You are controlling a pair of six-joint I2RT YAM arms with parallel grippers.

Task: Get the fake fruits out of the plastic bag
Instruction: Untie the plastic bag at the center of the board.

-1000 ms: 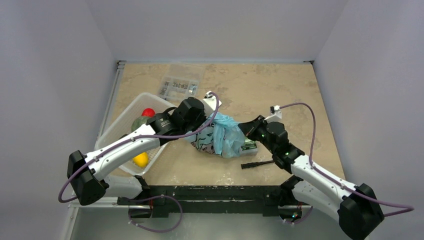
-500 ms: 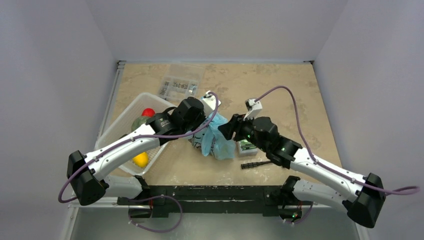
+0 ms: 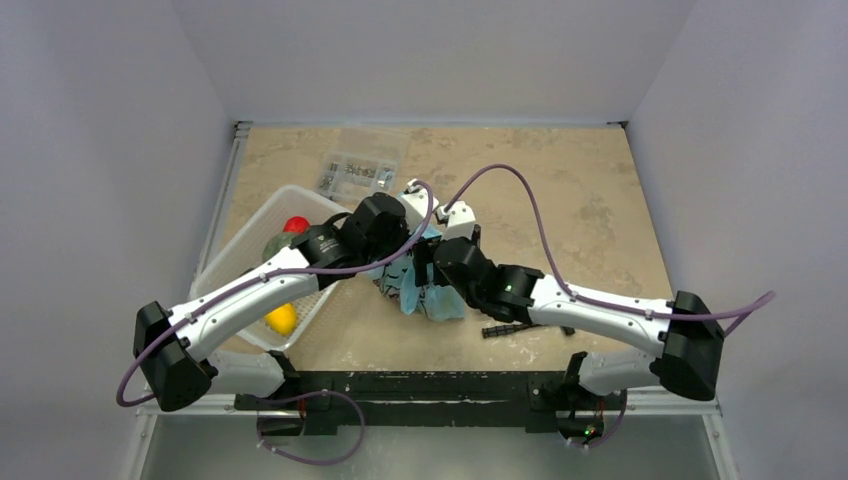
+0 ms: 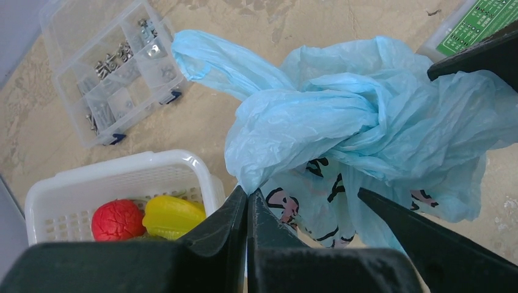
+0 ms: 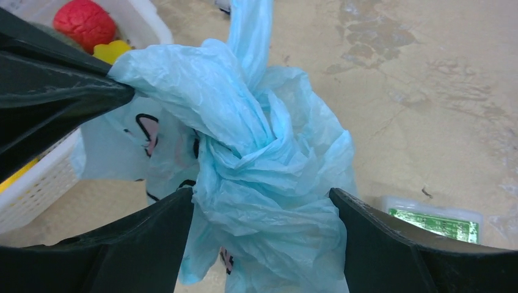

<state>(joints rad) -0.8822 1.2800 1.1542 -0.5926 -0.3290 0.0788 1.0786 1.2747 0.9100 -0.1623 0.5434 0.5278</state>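
Observation:
The light-blue plastic bag (image 4: 342, 116) hangs twisted into a bunch, its cartoon print (image 4: 317, 195) facing down. My left gripper (image 4: 247, 194) is shut on a fold of the bag's edge. My right gripper (image 5: 262, 196) is open, one finger on each side of the bunched bag (image 5: 262, 171). Both meet over the bag (image 3: 432, 297) at the table's middle. A red fake fruit (image 4: 117, 220) and a yellow one (image 4: 173, 215) lie in the white basket (image 4: 183, 165). Anything inside the bag is hidden.
The white basket (image 3: 240, 250) stands left under my left arm, with a red fruit (image 3: 295, 224) and a yellow one (image 3: 282, 319). A clear compartment box (image 3: 360, 165) sits at the back. A green-labelled box (image 5: 434, 221) and a black tool (image 3: 510, 328) lie right of the bag.
My right gripper has opened and swung left from the green-labelled box to straddle the bag's bunch. The bag has drawn together into a tighter bunch. My left gripper stays shut on it.

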